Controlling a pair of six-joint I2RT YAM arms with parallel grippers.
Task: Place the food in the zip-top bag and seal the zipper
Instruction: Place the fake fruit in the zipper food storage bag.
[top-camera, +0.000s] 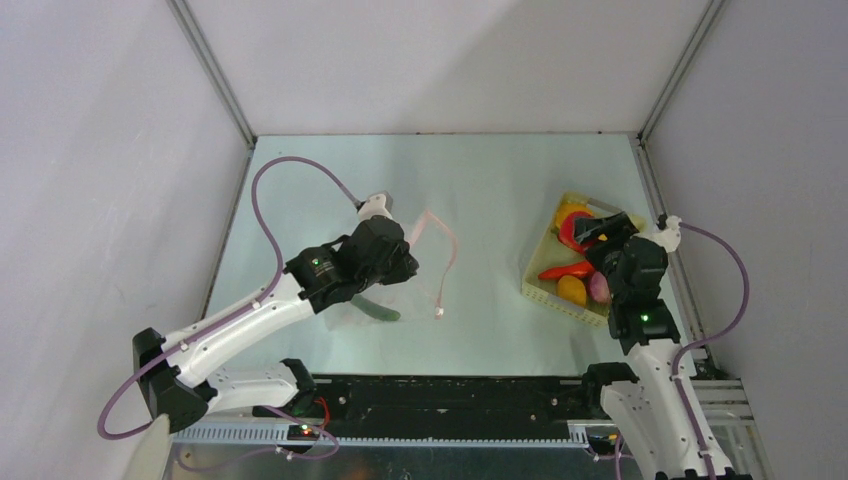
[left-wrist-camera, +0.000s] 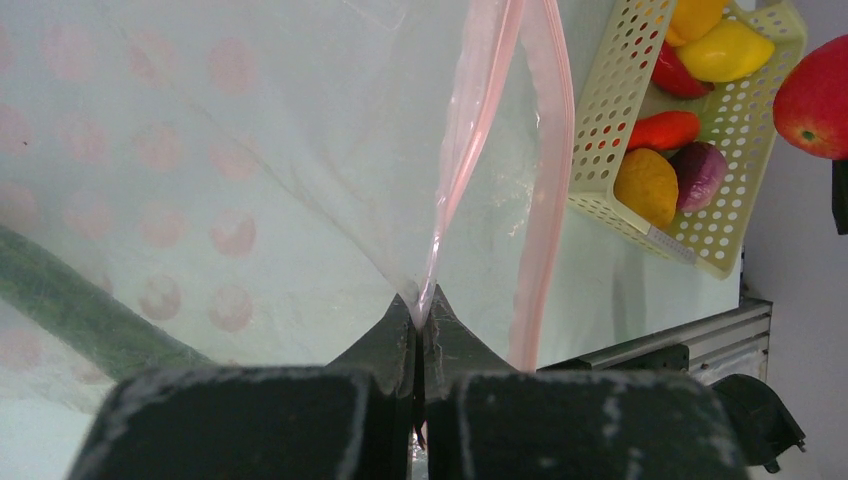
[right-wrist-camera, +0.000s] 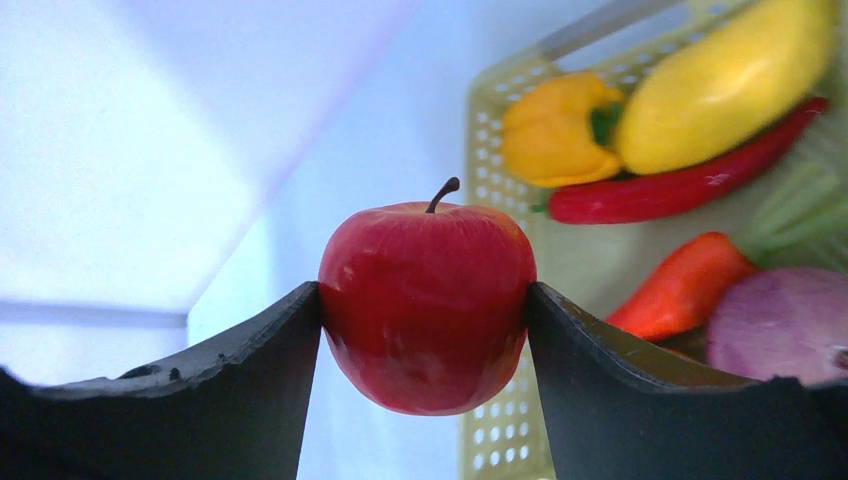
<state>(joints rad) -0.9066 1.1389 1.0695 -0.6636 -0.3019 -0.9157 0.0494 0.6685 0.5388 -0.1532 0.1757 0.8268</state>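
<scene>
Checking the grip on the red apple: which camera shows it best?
Right wrist view: the red apple fills the centre, stem up, clamped between the right gripper's fingers. The left wrist view catches it only at the frame's right edge; the top view mostly hides it under the gripper.

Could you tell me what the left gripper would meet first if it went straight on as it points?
The zip-top bag: the left gripper is shut on its mouth edge, so film and zipper lie directly ahead. The basket seems off to the side of that line, though depth is unclear.
</scene>
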